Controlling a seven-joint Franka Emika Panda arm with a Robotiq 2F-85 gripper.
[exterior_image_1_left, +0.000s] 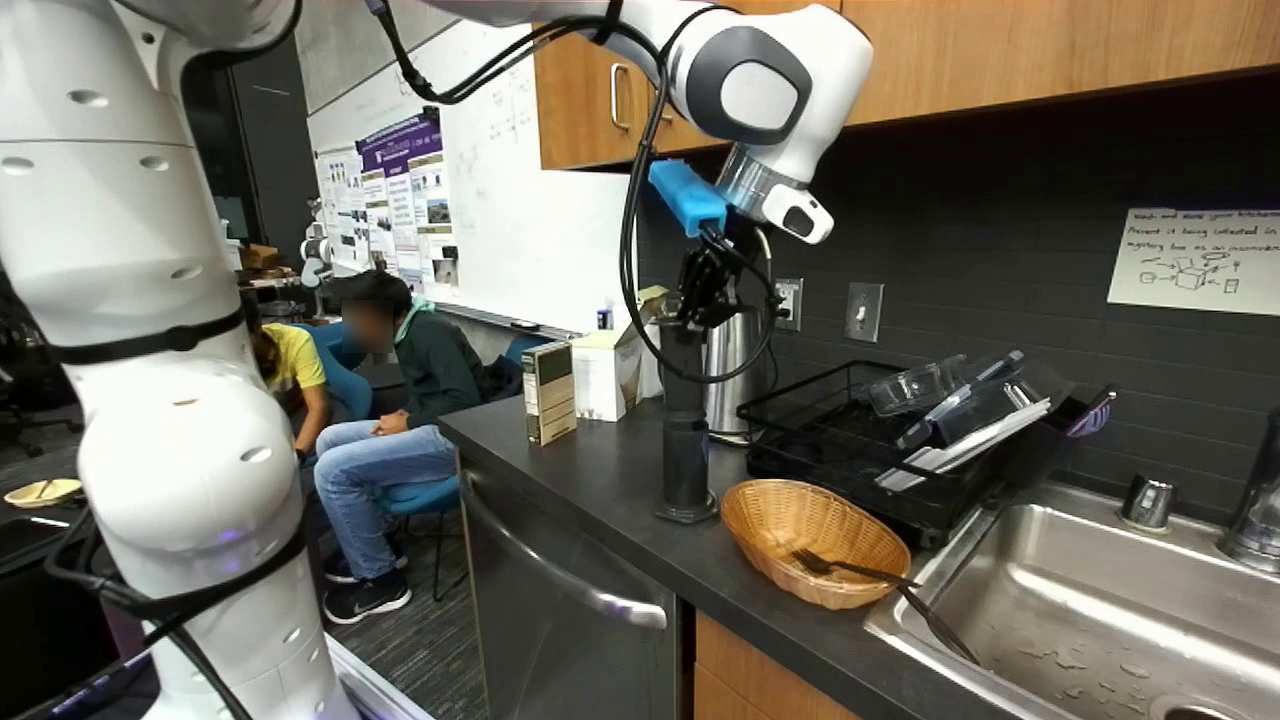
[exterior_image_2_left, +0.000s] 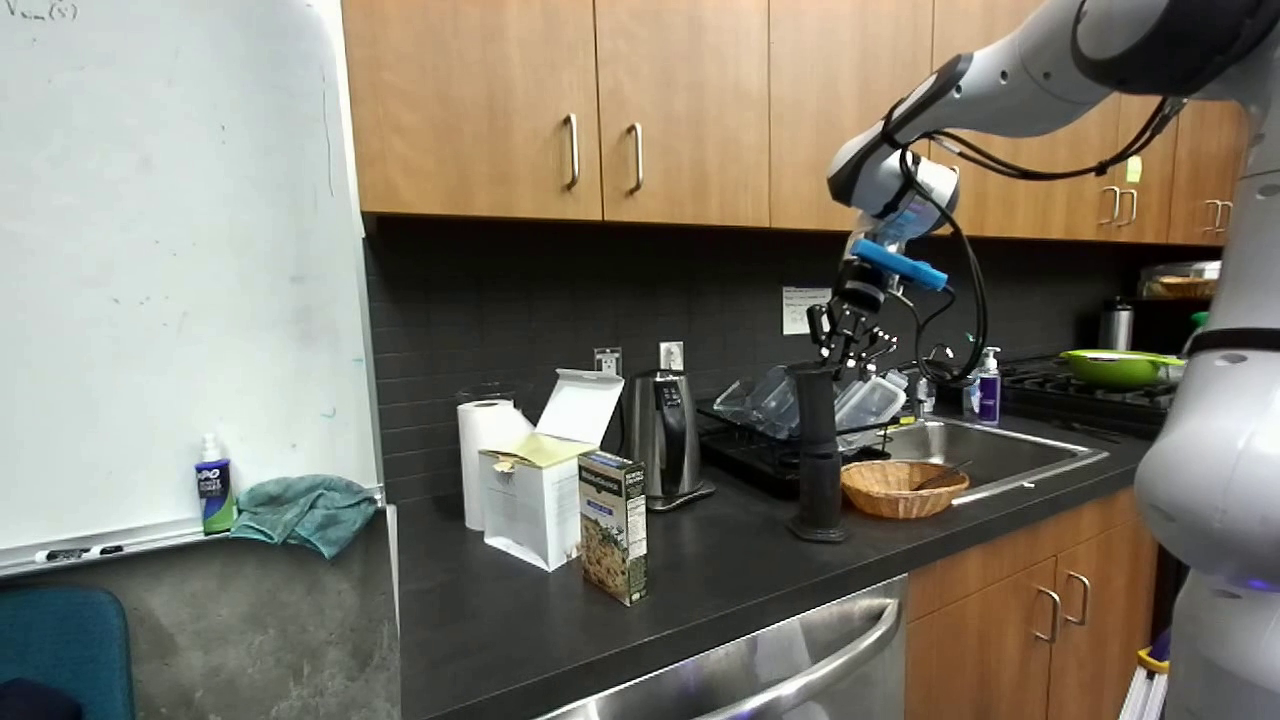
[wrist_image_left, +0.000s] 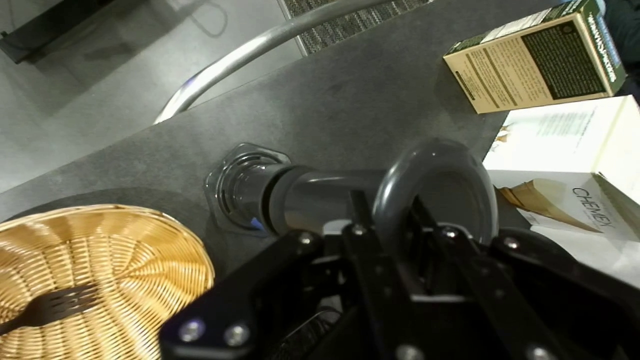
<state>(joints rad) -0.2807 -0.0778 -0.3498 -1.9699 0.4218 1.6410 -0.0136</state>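
A tall dark grey cylinder (exterior_image_1_left: 685, 445) with a flared top rim and a wide flat foot stands upright on the dark counter. It shows also in an exterior view (exterior_image_2_left: 819, 455) and in the wrist view (wrist_image_left: 325, 195). My gripper (wrist_image_left: 390, 207) is at its top and points down. One finger is outside the rim and one inside, with the rim filling the narrow gap between them. The gripper shows at the cylinder's top in both exterior views (exterior_image_1_left: 690, 315) (exterior_image_2_left: 832, 358). A wicker basket (wrist_image_left: 165, 280) with a dark fork (wrist_image_left: 55, 304) is beside the cylinder's foot.
A small food box (exterior_image_2_left: 612, 525), a white open box (exterior_image_2_left: 530, 510) and a steel kettle (exterior_image_2_left: 663, 435) stand on the counter. A black dish rack (exterior_image_1_left: 830, 455) with plastic containers is behind the basket. A sink (exterior_image_1_left: 1120, 560) adjoins. Wooden cabinets (exterior_image_2_left: 680, 110) hang above.
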